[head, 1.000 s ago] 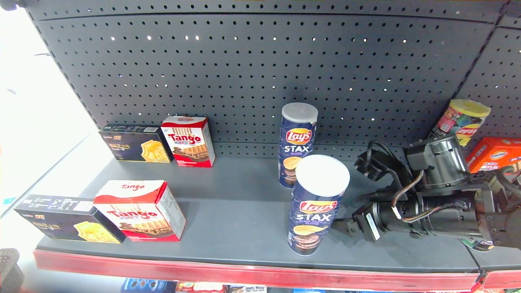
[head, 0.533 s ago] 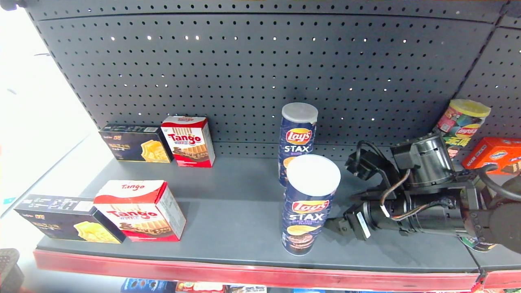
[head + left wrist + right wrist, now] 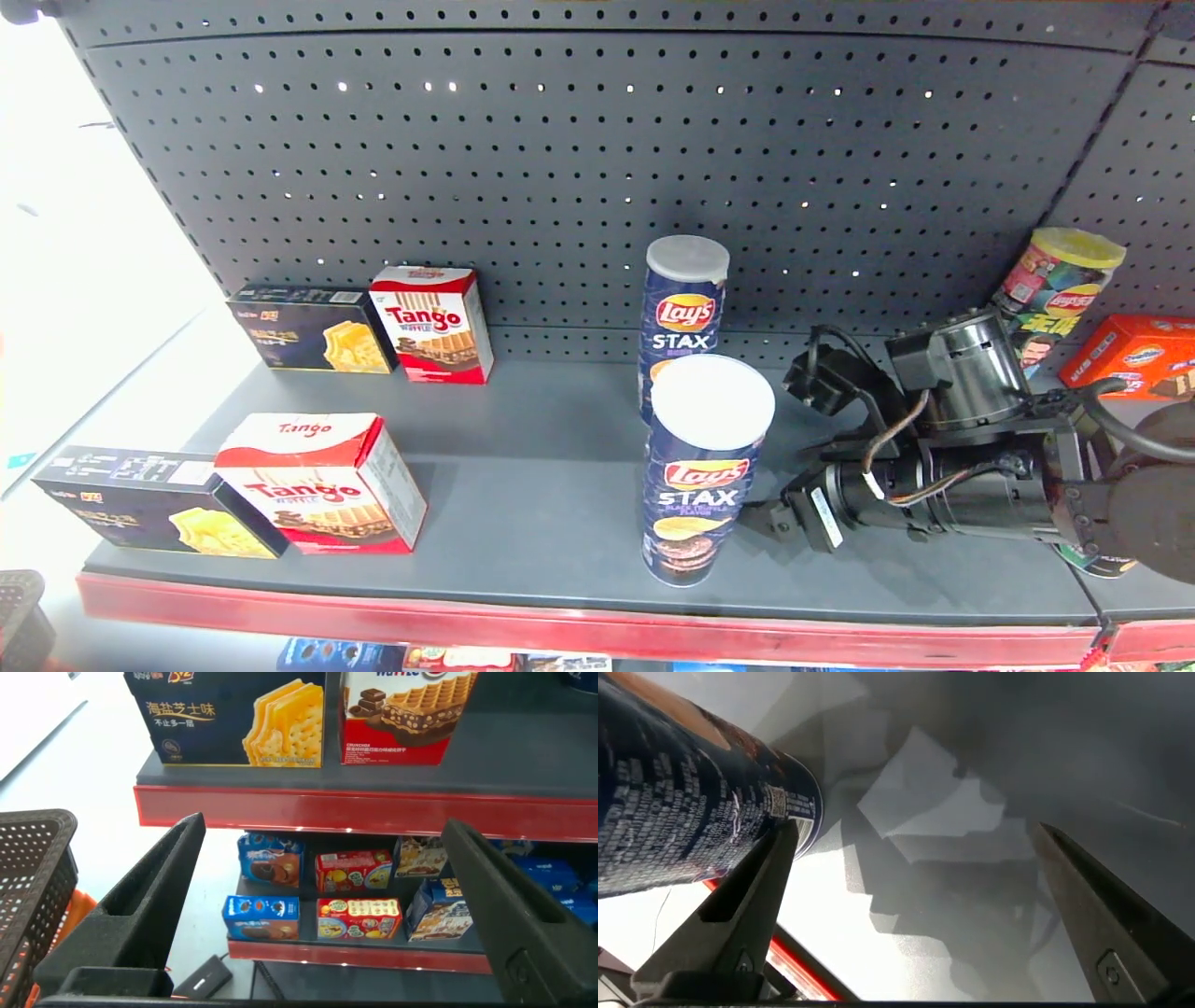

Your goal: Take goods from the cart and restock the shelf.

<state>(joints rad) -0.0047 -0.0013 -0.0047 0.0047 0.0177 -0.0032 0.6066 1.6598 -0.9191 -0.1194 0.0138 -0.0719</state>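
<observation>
- In the head view the right gripper [image 3: 758,519] lies low over the dark grey metal shelf [image 3: 523,467], right of centre in the frame. Its tips are just beside the dark blue crisp tube with a white lid [image 3: 702,485].
- That tube stands upright at lower centre, near the shelf's red front strip [image 3: 560,627].
- A second dark blue tube with a grey lid [image 3: 684,308] stands behind it, by the perforated back panel [image 3: 560,168].
- At left are two red-and-white wafer boxes [image 3: 322,485] and two black cracker boxes [image 3: 149,504], one pair in front and one behind.
- At the right edge are a tilted yellow-lidded tube [image 3: 1060,275] and an orange box [image 3: 1134,355].
- In the left wrist view the left gripper [image 3: 324,835] has its black fingers [image 3: 149,896] spread wide with nothing between them. Beyond them are the red strip, boxes on the shelf and small packs [image 3: 355,896] on a lower shelf. A black mesh basket [image 3: 33,887] sits beside one finger.
- In the right wrist view the right gripper [image 3: 917,835] is spread wide over bare shelf. The white-lidded tube's base [image 3: 682,793] is close by one fingertip, outside the gap. Whether they touch I cannot tell.
</observation>
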